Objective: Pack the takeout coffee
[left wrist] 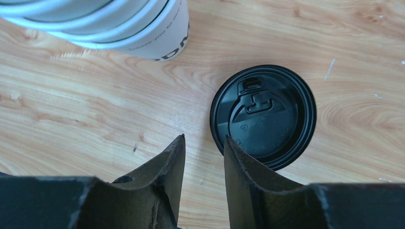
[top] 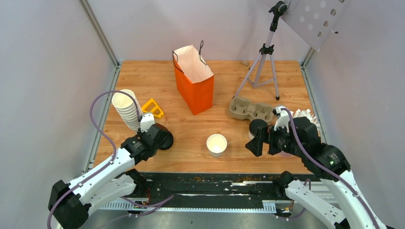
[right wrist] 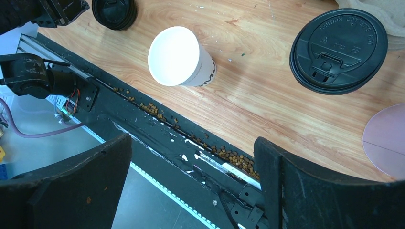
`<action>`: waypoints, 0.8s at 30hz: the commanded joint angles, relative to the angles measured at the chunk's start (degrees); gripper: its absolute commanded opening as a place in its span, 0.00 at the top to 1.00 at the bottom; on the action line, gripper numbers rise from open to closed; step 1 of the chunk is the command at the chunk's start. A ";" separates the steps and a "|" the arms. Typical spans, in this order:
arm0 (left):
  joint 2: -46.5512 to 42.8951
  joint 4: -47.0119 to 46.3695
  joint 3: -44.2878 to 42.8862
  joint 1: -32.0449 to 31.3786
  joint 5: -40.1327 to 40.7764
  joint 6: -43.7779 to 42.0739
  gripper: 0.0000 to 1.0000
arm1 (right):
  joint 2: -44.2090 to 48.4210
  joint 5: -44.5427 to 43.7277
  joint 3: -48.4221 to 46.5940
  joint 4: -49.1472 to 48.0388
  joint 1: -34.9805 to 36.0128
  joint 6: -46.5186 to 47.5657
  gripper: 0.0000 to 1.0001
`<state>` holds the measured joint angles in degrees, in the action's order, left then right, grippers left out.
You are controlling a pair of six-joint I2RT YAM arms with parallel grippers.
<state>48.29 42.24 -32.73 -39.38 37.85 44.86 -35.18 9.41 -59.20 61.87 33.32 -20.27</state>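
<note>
L pincer (left wrist: 204, 143) hangs low over the surface (top: 157, 76) near its left edge. Jaws part-spread, only bare wood btwn them, nothing pinched. A black lid (left wrist: 262, 117) lies flat just beside the right-hand finger, whose tip overlaps the lid's rim in the wrist view; can't tell if they touch. The stack of lidless cups (top: 126, 109) leans just beyond it, toward the left edge, w/ a yellow piece (top: 153, 108) next to it.

R pincer (right wrist: 191, 148) is spread wide & holds nothing. It hovers by the near edge on the right side, jaws over the black rail there, which has brown crumbs (right wrist: 229, 155) scattered along it.

Takeout coffee: one lidded cup (right wrist: 339, 50) stands close to the R pincer, near the right end of the near edge. Seen from above it's mostly lid; the cup body barely shows. A pink disc (right wrist: 387, 140) lies flat near it, toward the right edge.

An open white cup (top: 216, 144), no lid, stands upright at the middle of the near edge, btwn the two arms & apart from both.

Orange bag (top: 193, 78) stands upright, mouth open, mid-surface toward the far edge. A cardboard carrier (top: 250, 109) lies to its right, empty wells up, w/ a tripod (top: 262, 67) behind it near the far right corner.
</note>
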 commanded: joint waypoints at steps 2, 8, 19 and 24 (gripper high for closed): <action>0.08 -2.84 1.54 1.01 -0.23 2.89 0.59 | -0.68 0.80 -2.17 -1.87 0.27 0.21 0.02; 2.17 -5.54 2.45 1.77 -1.53 1.53 0.65 | -0.93 1.99 -2.29 -1.81 0.27 -0.39 0.02; 5.54 -7.97 2.06 4.20 -4.96 -1.46 0.87 | -0.15 0.95 -2.68 -0.46 0.26 -0.21 0.01; 3.25 -6.70 1.29 4.22 -6.41 -2.75 1.00 | -0.11 0.85 -2.39 -0.48 0.31 -0.44 0.02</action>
<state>53.74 35.94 -29.80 -35.46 32.05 43.18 -35.81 10.57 -59.68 62.11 33.32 -20.29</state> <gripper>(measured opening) 0.009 0.985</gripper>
